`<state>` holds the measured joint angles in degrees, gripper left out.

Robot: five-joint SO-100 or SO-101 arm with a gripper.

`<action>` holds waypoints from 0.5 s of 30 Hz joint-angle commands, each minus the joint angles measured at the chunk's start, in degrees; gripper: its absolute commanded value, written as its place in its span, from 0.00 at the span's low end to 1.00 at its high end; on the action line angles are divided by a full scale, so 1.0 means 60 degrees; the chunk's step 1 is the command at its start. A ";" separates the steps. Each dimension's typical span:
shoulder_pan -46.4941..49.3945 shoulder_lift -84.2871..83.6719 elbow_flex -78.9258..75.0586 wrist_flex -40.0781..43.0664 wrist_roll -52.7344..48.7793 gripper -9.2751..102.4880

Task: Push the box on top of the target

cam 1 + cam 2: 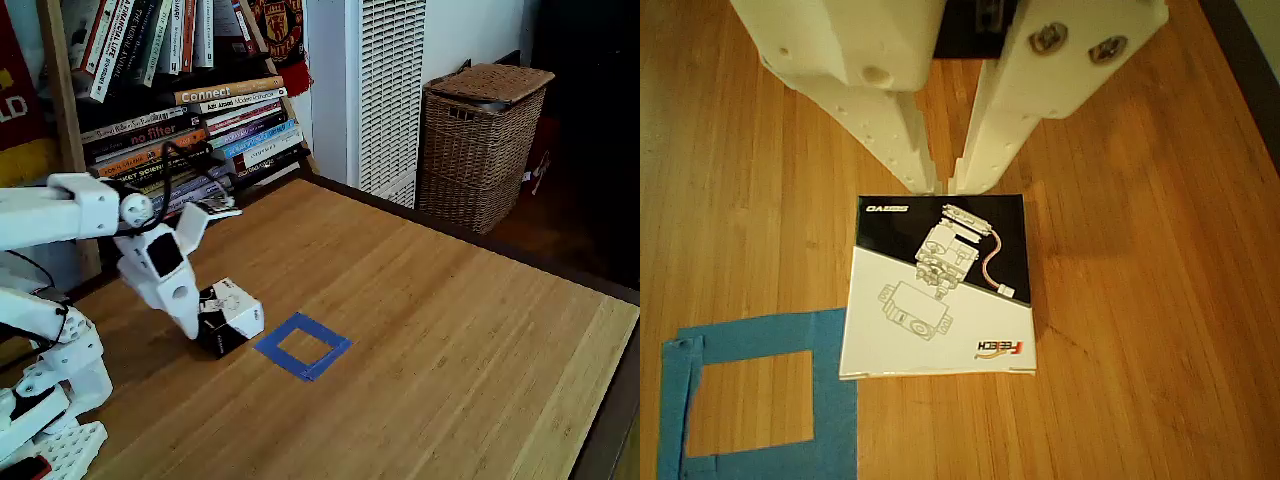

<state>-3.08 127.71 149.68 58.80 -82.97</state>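
The jaws stand nearly together, only a thin slit of wood showing between their tips, and they clamp nothing. In the other view the gripper comes down from the top edge, its two white fingers ending right at the near edge of the box, the tips at or just short of that edge, about at its middle; whether they press it cannot be told. The box lies flat on the wooden table, its printed face up, black in the half next to the fingertips and white in the half away from them. The far left corner of the box hides a bit of the blue tape of the target, which lies beside the box, toward the lower left of this view. In the fixed view the gripper points down at the left side of the box, and the target lies just right of the box, not quite touching it.
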 commanded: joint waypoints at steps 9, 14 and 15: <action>0.0205 -0.1699 -0.1670 -0.0381 0.0000 0.08; 0.0425 -0.2109 -0.1846 -0.0747 -0.0220 0.08; 0.0498 -0.2153 -0.1846 -0.0776 -0.0322 0.08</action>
<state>-1.05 115.05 140.62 55.11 -83.85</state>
